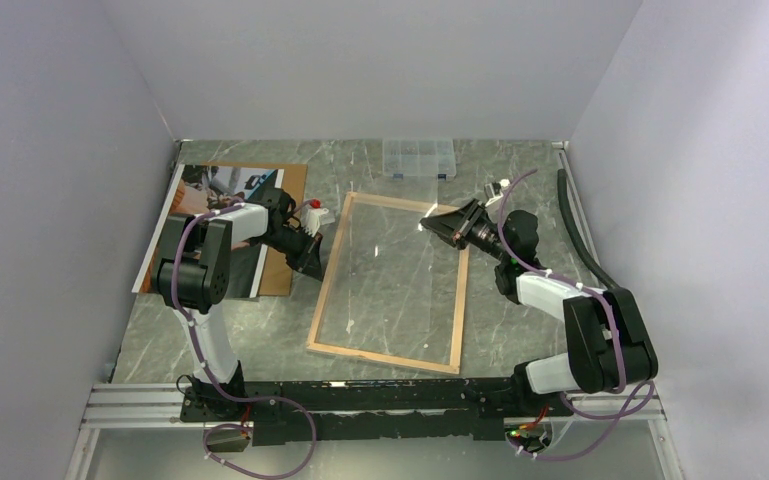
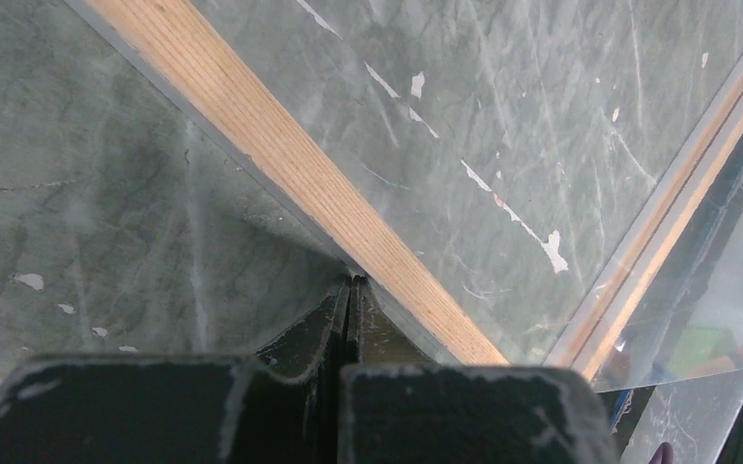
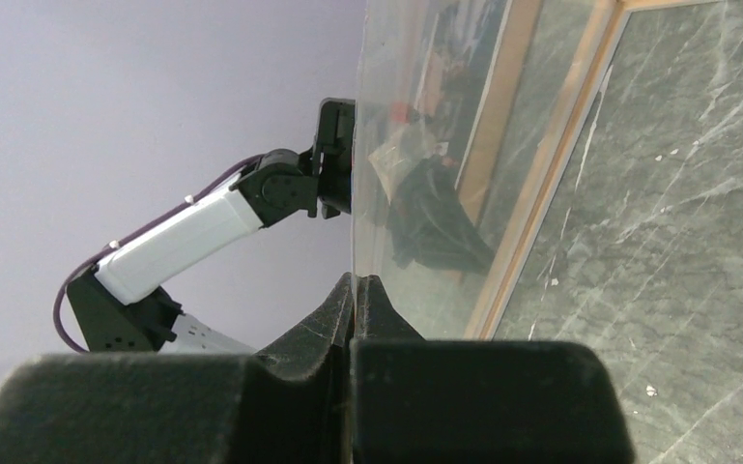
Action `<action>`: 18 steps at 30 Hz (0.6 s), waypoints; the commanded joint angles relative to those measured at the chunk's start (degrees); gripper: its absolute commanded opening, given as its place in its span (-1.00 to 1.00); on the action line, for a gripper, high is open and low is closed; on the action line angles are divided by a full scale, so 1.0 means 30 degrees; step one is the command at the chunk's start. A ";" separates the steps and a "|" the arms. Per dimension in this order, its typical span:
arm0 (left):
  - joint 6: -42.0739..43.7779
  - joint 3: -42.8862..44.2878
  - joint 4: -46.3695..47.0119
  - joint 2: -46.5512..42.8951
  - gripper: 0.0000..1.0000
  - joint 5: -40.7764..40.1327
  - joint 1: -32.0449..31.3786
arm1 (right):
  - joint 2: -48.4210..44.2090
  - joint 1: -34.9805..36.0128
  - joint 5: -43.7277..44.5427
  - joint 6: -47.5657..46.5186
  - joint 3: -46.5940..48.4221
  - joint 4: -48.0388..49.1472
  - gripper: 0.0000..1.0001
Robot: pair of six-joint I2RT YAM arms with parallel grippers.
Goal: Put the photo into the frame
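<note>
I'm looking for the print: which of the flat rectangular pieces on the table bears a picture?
The photo, at far left, white-margined, lying on the plain brown board; the light-wood frame in the middle holds no picture.

Top camera hangs above and behind the arm bases, taking in the whole bench. Left wrist view hugs its fingers, looking down at the frame. Right wrist view peers leftward along the same frame's pane, catching the left arm.

arms: white shells, black joints | cables: purple, looped | gripper fingers: black, scuffed | base: black rail
</note>
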 commanded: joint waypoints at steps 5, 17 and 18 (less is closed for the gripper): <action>0.0088 0.0205 0.0123 -0.0234 -0.95 0.0846 -0.0259 | 0.0678 0.0581 -0.0591 0.0451 0.0100 0.2008 -1.00; 0.0208 0.0181 0.0073 -0.0227 -0.95 0.0926 -0.0258 | -0.2752 -0.0027 0.1362 -0.4336 -0.0279 -0.6094 -1.00; 0.0243 0.0174 0.0087 -0.0234 -0.95 0.0913 -0.0258 | -0.2998 -0.0209 0.1353 -0.4564 -0.0311 -0.6647 -1.00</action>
